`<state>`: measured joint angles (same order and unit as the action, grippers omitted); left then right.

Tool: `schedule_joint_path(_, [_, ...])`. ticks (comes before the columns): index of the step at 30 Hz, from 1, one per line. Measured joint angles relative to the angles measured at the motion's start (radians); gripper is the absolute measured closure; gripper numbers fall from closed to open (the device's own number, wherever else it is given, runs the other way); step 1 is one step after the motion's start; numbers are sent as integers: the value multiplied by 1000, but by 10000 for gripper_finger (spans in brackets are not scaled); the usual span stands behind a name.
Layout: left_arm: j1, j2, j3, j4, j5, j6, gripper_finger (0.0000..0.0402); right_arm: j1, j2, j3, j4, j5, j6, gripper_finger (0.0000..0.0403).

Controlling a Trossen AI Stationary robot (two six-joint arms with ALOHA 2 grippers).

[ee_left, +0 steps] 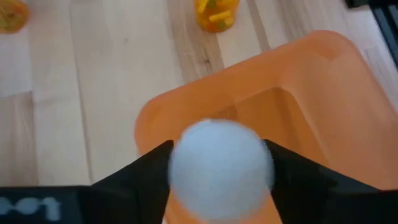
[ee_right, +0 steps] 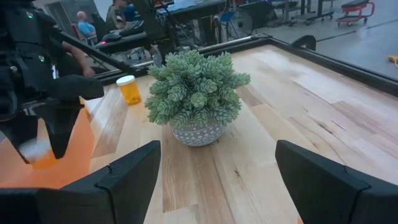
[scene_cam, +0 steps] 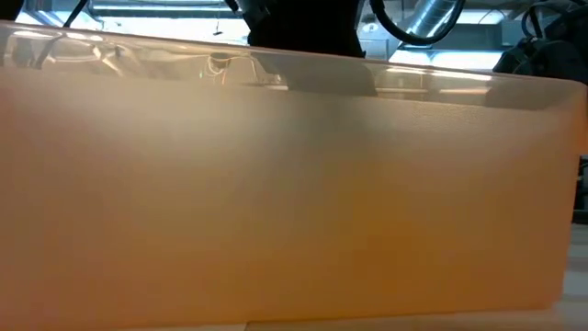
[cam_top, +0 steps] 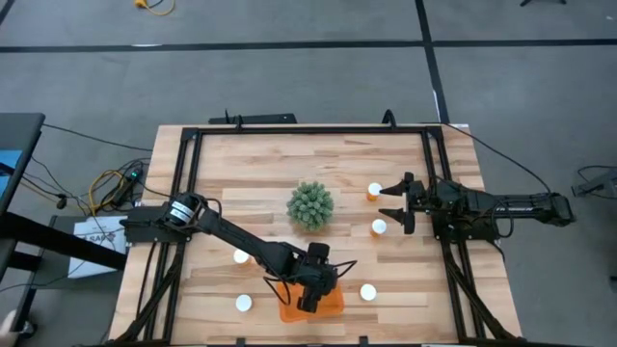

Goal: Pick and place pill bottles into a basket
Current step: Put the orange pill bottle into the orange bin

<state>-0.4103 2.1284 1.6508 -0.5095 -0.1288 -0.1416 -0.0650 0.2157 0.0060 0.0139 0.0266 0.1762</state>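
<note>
My left gripper [cam_top: 311, 289] is over the orange basket [cam_top: 334, 305] at the table's near edge, shut on a pill bottle whose white cap [ee_left: 221, 163] shows between its fingers. Several other pill bottles stand upright on their bases on the table: two at the near left [cam_top: 241, 256] [cam_top: 244, 303], one right of the basket [cam_top: 368, 291], and two at the right [cam_top: 374, 191] [cam_top: 379, 227]. My right gripper [cam_top: 391, 204] is open and empty, level between those last two bottles. My left gripper pinches the pill bottle at its white cap [ee_left: 186, 163] between its two fingers [ee_left: 146, 174], which come from above and point down. In the right wrist view the bottle [ee_right: 38, 155] hangs upright below the fingers, over the basket [ee_right: 78, 146]; whether it touches the floor is hidden.
A green spiky plant [cam_top: 310, 204] in a patterned pot stands mid-table, between the two arms. A black frame [cam_top: 308, 128] runs around the wooden table. The basket's wall [scene_cam: 294, 202] fills the low view. People show in the room beyond, in the right wrist view [ee_right: 84, 25].
</note>
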Motion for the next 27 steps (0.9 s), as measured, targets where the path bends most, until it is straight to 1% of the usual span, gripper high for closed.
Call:
schedule_joint_path(5, [0, 0, 0, 0, 6, -1, 110, 0, 0, 0, 0, 0, 0, 92])
schedule_joint_path(7, [-1, 0, 3, -8, -22, 13, 93, 0, 0, 0, 0, 0, 0, 92])
schedule_joint_path(9, [-2, 1, 27, -44, -92, 29, 84, 0, 0, 0, 0, 0, 0, 92])
schedule_joint_path(14, [-20, 1, 133, -164, -337, 114, 79, 0, 0, 0, 0, 0, 0, 92])
schedule_joint_path(16, [-30, 1, 186, -204, -399, 144, 79, 0, 0, 0, 0, 0, 0, 92])
schedule_joint_path(17, [-33, 1, 208, -218, -415, 155, 79, 0, 0, 0, 0, 0, 0, 92])
schedule_joint_path(20, [-42, -7, 264, -270, -421, 163, 79, 0, 0, 0, 0, 0, 0, 92])
schedule_joint_path(22, [-48, -28, 274, -292, -411, 160, 79, 0, 0, 0, 0, 0, 0, 92])
schedule_joint_path(25, [-53, -62, 276, -356, -403, 117, 79, 0, 0, 0, 0, 0, 0, 92])
schedule_joint_path(27, [-54, -81, 275, -432, -404, 69, 79, 0, 0, 0, 0, 0, 0, 92])
